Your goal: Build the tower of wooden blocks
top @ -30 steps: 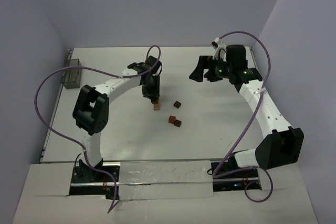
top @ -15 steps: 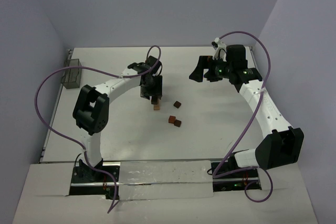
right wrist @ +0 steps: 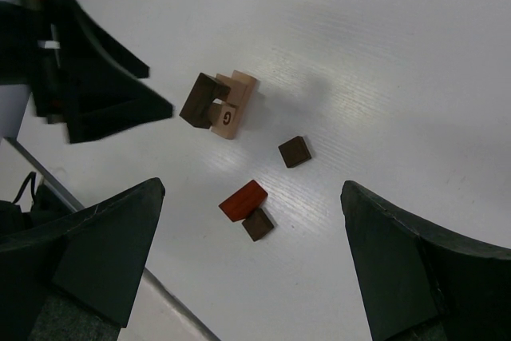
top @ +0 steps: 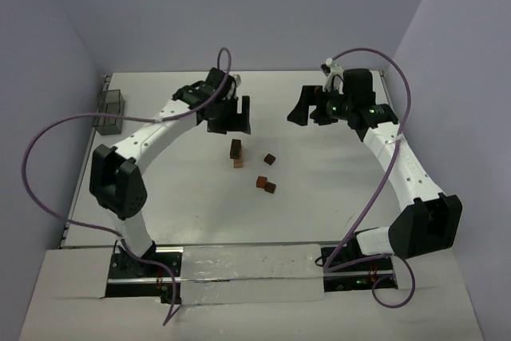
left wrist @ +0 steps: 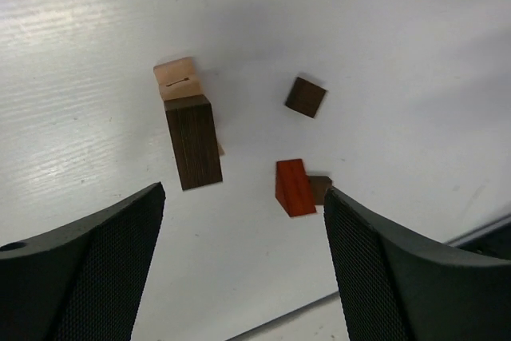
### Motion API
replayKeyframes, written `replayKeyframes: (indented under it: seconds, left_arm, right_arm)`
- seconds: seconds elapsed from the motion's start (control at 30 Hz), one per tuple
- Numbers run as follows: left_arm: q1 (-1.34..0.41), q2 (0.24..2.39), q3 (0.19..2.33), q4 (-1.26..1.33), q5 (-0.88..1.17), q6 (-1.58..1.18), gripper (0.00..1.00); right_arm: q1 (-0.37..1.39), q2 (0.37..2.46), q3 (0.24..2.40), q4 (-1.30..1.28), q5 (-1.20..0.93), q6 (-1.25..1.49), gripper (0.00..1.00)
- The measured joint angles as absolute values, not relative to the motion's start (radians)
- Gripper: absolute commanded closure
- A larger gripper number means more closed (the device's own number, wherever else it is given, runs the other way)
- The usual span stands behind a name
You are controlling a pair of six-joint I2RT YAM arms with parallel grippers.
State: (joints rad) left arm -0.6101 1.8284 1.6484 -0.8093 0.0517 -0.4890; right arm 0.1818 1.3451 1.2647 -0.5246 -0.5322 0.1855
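Observation:
The wood block tower point(top: 236, 153) stands mid-table, a dark brown block on top of light tan ones. From the left wrist it shows as a dark block point(left wrist: 193, 141) over tan point(left wrist: 177, 79). My left gripper point(top: 230, 123) hangs open behind and above the tower, apart from it, and its jaws point(left wrist: 243, 197) hold nothing. A loose dark cube point(top: 271, 158), a reddish block point(top: 261, 182) and a second dark cube point(top: 271, 188) lie to the tower's right. My right gripper point(top: 308, 114) hovers open and high at the back right; its jaws point(right wrist: 254, 188) are empty above the loose blocks.
A greyish see-through box point(top: 109, 111) stands at the table's left edge. Purple cables loop from both arms. In the right wrist view the left gripper point(right wrist: 96, 101) is dark and blurred next to the tower point(right wrist: 219, 101). Grey walls close in the table's sides and back.
My left gripper opened, let go of the dark block on top of the tower, then rose and drew back toward the rear. The right arm has not moved.

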Motion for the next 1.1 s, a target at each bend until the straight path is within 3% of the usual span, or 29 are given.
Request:
replayKeyframes:
  seconds: [0.03,0.13,0.23,0.37,0.63,0.8,1.1]
  left_arm:
    - [-0.601,1.792,1.646,-0.805,0.065,-0.483,0.39]
    - [-0.527,1.65,1.601,-0.756,0.124,-0.464,0.64]
    - [-0.387,1.534,1.541,-0.728,0.129,-0.454,0.71]
    - [-0.275,1.481,1.428,-0.691,0.058,-0.427,0.64]
    - [-0.165,1.441,1.175,-0.684,0.015,-0.414,0.53]
    - [-0.045,1.406,1.147,-0.675,0.036,-0.418,0.28]
    - [0.181,1.348,1.12,-0.641,0.168,-0.434,0.24]
  right_arm:
    - [0.186,1.343,1.26,-0.524,-0.526,0.184,0.01]
    - [0.218,1.335,1.24,-0.521,-0.482,0.17,0.04]
    - [0.29,1.335,1.234,-0.526,-0.4,0.142,0.03]
    - [0.428,1.351,1.251,-0.544,-0.268,0.127,0.0]
    - [0.662,1.56,1.455,-0.619,0.019,0.361,0.0]
    - [0.795,1.777,1.668,-0.704,0.152,0.455,0.0]
    - [0.83,2.031,1.785,-0.8,0.22,0.554,0.0]
